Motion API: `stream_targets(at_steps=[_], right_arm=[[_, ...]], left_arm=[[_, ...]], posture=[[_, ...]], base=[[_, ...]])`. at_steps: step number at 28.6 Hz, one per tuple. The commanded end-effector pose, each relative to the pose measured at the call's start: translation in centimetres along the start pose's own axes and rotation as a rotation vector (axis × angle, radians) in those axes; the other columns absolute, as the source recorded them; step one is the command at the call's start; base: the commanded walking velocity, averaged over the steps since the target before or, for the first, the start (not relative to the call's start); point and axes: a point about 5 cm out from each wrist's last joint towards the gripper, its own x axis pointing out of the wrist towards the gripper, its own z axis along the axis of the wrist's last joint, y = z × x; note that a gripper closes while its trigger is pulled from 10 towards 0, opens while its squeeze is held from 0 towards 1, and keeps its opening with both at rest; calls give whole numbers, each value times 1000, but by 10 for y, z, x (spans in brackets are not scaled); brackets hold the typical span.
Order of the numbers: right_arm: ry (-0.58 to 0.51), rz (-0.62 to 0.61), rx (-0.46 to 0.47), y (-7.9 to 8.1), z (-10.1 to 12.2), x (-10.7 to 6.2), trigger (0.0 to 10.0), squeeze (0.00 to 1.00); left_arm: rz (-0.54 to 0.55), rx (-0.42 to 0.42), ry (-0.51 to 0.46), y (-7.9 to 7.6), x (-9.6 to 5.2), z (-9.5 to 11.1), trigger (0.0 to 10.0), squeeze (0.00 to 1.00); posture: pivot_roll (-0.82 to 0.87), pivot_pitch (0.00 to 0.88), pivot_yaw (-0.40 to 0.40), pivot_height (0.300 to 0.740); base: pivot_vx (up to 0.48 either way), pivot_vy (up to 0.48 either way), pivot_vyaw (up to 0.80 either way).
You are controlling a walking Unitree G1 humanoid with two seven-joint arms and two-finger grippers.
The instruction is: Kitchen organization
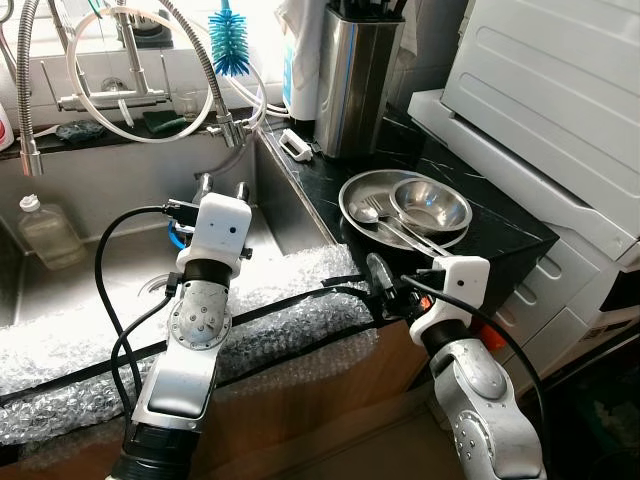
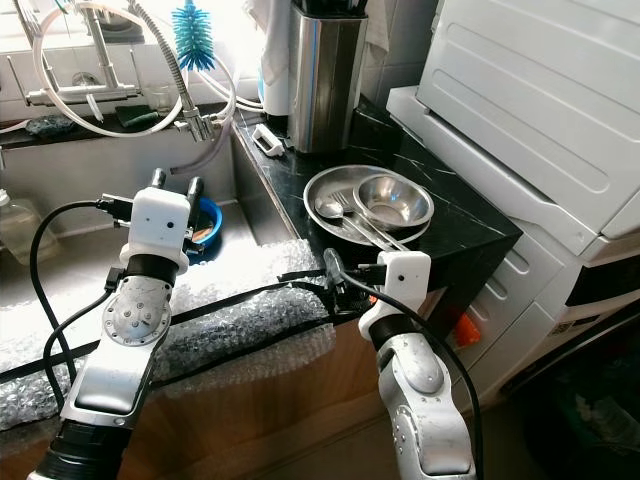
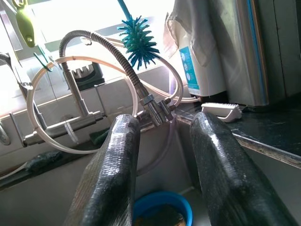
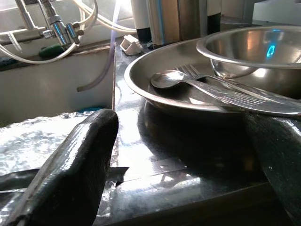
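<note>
Both hands gape empty: right hand (image 4: 183, 155) at the table (image 1: 500, 225) edge before the steel plate (image 4: 141, 77), left hand (image 3: 164, 165) over the sink (image 1: 120, 260)

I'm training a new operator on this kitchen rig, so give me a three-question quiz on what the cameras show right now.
1. True or false: the small steel bowl sits inside the larger steel plate.
2. Which gripper is over the sink? A) left gripper B) right gripper
3. Fill in: the spoon and fork lie in the ____.

Key: 1 true. 2 A; the right gripper is at the black counter edge, before the plate. 3 plate.
</note>
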Motion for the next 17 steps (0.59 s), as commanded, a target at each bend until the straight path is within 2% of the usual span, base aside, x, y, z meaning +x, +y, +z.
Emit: stream_targets(at_steps=[1,11,17], right_arm=[[-31,17,-5,2,7,2,10000,0],[6,104,-10,13,1,2,10000,0],[50,158,-49,19,-6,1,10000,0]], left_arm=[[0,6,-25,-2,2,5,10000,0],[-9,16,-28,-3,2,5,10000,0],[-10,16,-27,-4,2,5,10000,0]], posture=[[-19,0,-110,740],[-19,0,-108,740],[-19,0,-109,740]], base=[[0,0,0],[0,0,0],[0,0,0]])
